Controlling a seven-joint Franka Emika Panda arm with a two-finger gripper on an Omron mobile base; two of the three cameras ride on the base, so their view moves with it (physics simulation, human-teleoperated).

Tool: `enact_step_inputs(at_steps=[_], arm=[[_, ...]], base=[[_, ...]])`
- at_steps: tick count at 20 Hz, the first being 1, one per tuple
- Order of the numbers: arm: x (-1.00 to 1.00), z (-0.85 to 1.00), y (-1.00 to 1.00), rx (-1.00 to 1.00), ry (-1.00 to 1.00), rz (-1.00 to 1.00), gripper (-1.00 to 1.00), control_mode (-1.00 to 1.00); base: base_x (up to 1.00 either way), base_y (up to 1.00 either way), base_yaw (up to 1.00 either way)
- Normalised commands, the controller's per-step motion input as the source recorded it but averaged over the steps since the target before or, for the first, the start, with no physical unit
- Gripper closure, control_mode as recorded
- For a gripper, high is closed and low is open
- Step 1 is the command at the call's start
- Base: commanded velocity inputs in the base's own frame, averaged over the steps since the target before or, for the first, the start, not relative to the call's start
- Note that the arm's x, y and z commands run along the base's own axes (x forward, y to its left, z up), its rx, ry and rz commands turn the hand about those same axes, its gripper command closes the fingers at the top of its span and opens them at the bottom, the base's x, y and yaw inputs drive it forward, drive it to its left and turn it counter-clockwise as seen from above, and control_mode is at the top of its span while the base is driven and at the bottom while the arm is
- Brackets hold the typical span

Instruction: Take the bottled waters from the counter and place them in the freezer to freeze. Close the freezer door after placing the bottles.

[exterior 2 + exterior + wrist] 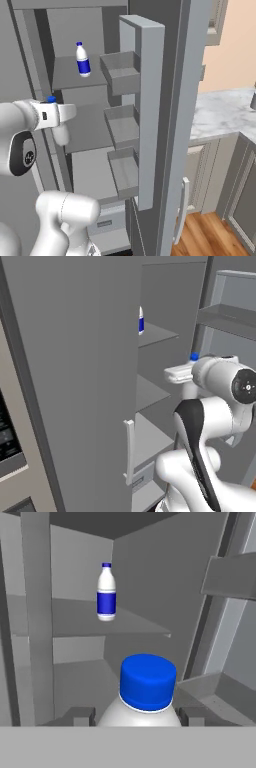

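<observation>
The freezer [75,135] stands open, its grey inner shelves stacked one above another, with a row of door bins [122,127] hanging on the inside of the swung-out freezer door [150,110]. To the right of that the marble counter [220,112] runs along a peach wall above a wooden floor [210,235].

On an upper shelf [75,619], upright and a little back from its front edge, stands the labelled bottle [106,592], whitish with a wide blue band and a blue cap.

The gripper [134,716] is at the freezer's mouth, about level with the next shelf down. Between its two dark fingertips [80,716] sits the plainer bottle [145,699], upright, the blue cap poking up above the hand; the fingers are clamped on its body from either side.

The shelf ahead of the held bottle lies bare, bounded by the compartment wall on one side and the door bins on the other. From the left base view a tall grey panel [75,381] with a pale bar handle [129,451] stands just beside the arm.
</observation>
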Motion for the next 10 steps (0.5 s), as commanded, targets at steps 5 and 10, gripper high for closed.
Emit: enact_step_inputs(at_steps=[5,10], arm=[[0.4,-0.43,0.1,0.02,0.0,0.18,1.0,-1.0],[0.41,-0.61,0.02,0.0,0.0,0.14,1.0,-1.0]], base=[[0.0,0.0,0.0],[0.0,0.0,0.0]])
